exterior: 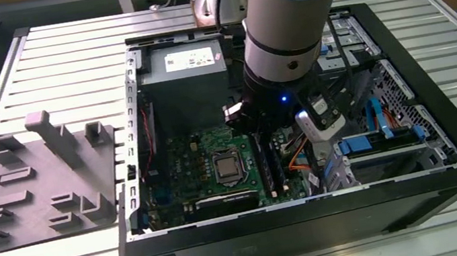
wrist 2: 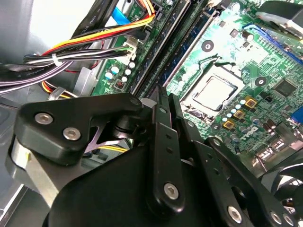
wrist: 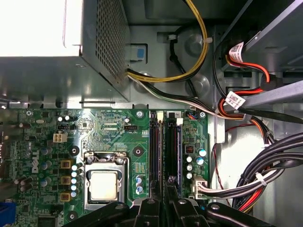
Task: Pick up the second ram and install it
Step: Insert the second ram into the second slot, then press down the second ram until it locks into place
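Observation:
My gripper (exterior: pixel 256 134) reaches down into the open computer case (exterior: pixel 447 136), right above the long black memory slots (wrist: pixel 173 142) beside the processor socket (wrist: pixel 104 184). In both wrist views its black fingers (wrist 2: pixel 158 142) stand almost together. They are still slightly open at the second ram (wrist: pixel 165 182), seen edge-on as a thin dark strip in line with the slots. Most of the ram is hidden by the fingers and I cannot tell how deep it sits. My gripper (wrist: pixel 165 202) (wrist 2: pixel 164 93) hangs a little above the green motherboard (wrist: pixel 109 127).
The grey power supply (exterior: pixel 181 64) fills the case's far corner. Bundles of coloured cables (wrist: pixel 265 184) and a drive cage with blue clips (exterior: pixel 366 142) crowd the side past the slots. A grey ridged tray (exterior: pixel 38 183) lies on the slatted table at the exterior view's left.

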You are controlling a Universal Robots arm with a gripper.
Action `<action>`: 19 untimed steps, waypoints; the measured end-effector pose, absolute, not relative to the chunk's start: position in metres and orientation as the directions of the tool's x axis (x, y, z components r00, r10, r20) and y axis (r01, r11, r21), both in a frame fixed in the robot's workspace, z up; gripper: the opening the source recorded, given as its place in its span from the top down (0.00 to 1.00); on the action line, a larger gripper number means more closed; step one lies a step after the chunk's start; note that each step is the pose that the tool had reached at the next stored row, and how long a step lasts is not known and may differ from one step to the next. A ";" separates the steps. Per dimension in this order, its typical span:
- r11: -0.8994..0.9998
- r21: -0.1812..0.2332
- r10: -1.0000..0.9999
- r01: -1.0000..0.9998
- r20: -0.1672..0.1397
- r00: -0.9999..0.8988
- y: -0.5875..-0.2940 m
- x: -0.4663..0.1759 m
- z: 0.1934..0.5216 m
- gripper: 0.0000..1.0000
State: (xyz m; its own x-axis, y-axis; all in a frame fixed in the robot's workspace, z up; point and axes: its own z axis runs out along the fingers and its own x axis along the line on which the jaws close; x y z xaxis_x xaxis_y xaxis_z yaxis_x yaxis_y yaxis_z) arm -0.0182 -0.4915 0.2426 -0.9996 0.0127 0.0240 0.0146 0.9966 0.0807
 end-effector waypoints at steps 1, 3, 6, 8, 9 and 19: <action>0.997 0.081 0.013 0.015 0.024 -1.000 -0.492 -0.018 0.243 0.81; 0.997 0.081 0.013 0.015 0.024 -1.000 -0.492 -0.018 0.243 0.82; 0.997 0.081 0.013 0.015 0.024 -1.000 -0.492 -0.018 0.243 0.89; 0.997 0.081 0.013 0.015 0.024 -1.000 -0.492 -0.018 0.243 0.89; 0.997 0.081 0.013 0.015 0.024 -1.000 -0.492 -0.018 0.243 0.89; 0.997 0.080 0.013 0.015 0.024 -1.000 -0.489 -0.018 0.243 0.89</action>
State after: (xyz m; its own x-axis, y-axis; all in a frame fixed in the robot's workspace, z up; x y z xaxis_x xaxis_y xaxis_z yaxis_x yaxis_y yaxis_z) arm -0.0182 -0.4890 0.2427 -0.9996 0.0127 0.0241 0.0146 0.9967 0.0801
